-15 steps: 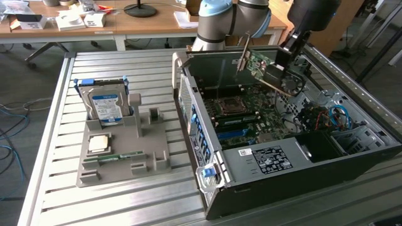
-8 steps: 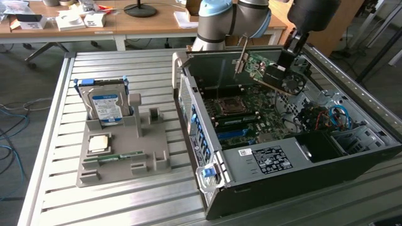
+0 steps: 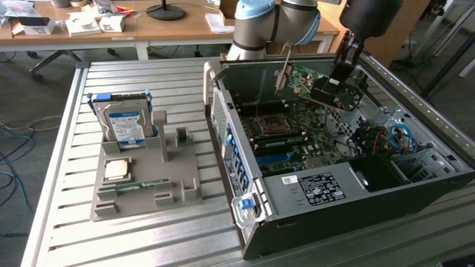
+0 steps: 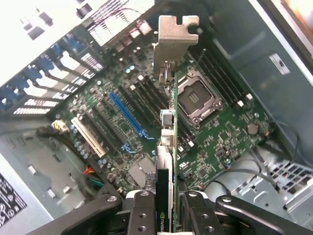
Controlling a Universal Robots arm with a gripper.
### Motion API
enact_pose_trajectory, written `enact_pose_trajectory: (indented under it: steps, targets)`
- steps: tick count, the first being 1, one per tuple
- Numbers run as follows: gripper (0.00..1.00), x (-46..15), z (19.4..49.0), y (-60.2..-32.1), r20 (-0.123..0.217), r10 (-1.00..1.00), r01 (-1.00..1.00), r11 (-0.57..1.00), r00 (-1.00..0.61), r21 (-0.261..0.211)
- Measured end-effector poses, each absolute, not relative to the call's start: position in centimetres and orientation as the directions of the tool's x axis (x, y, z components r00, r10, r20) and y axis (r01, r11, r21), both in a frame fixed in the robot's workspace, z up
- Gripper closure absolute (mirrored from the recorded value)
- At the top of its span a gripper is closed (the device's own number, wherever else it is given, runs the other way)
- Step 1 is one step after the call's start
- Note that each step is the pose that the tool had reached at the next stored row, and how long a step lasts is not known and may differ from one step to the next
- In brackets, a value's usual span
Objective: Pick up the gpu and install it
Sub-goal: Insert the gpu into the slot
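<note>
The gpu (image 3: 321,84), a green card with a round black fan and a silver end bracket, hangs tilted above the open computer case (image 3: 312,192). My gripper (image 3: 339,75) is shut on the card's upper edge. In the wrist view the gpu (image 4: 167,147) is edge-on, running from between my black fingers (image 4: 144,210) to its bracket (image 4: 175,35). It is clear of the motherboard (image 4: 222,129) below. The long blue slot (image 4: 126,115) lies just beside the card's line, and the empty processor socket (image 4: 195,100) is on the other side.
On the exterior view's left, a grey fixture (image 3: 144,178) holds a blue-labelled hard drive (image 3: 126,125), a small chip (image 3: 117,169) and a narrow green memory stick (image 3: 133,185). Cables (image 3: 393,139) and a drive cage crowd the case's right end. Slatted metal table (image 3: 148,233) underneath.
</note>
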State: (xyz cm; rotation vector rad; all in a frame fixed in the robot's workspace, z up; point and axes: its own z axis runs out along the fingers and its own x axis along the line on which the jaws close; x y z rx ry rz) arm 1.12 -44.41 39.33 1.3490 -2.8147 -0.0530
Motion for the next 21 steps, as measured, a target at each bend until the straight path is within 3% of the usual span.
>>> enact_pose_trajectory:
  steps: [21]
  targets:
    - [0.74,1.12,39.27,-44.41,0.004,-0.953,-0.952,0.304,-0.304,0.038]
